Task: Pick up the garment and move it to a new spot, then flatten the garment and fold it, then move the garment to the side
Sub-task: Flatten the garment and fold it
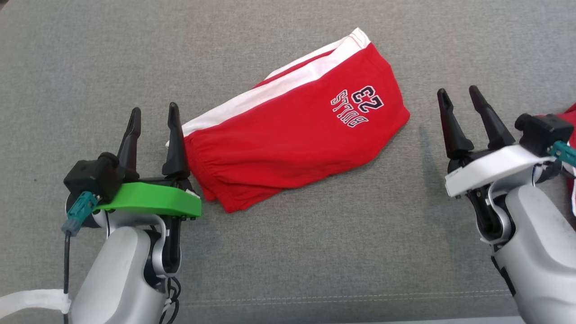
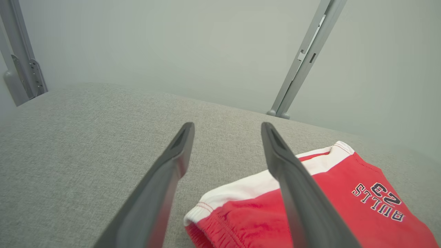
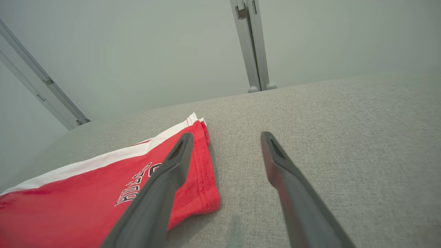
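red shorts lying folded between two open robot grippers

seen from the head camera, a red garment (image 1: 297, 135), a pair of sports shorts, lies folded on a grey fabric surface (image 1: 288, 252). it sits slightly above the middle of the view and slants, its gathered waistband (image 1: 202, 173) low on the left and its leg hem high on the right. a white stripe (image 1: 279, 85) runs along its far edge. dark lettering (image 1: 357, 107) reading "bulls 23" appears upside down near the right end.

the left gripper (image 1: 154, 108), on a wrist with a green bracket, is at the lower left with its two dark fingers spread apart and nothing between them. its inner finger is right at the waistband corner; whether it touches the cloth cannot be told.

the right gripper (image 1: 458, 90), on a wrist with a white bracket, is to the right of the shorts, apart from the hem, fingers also spread and empty. a bit of other red cloth (image 1: 572, 112) shows at the right edge behind that wrist.

in the wrist views, grey metal posts (image 2: 303, 58) rise beyond the surface against a pale wall.
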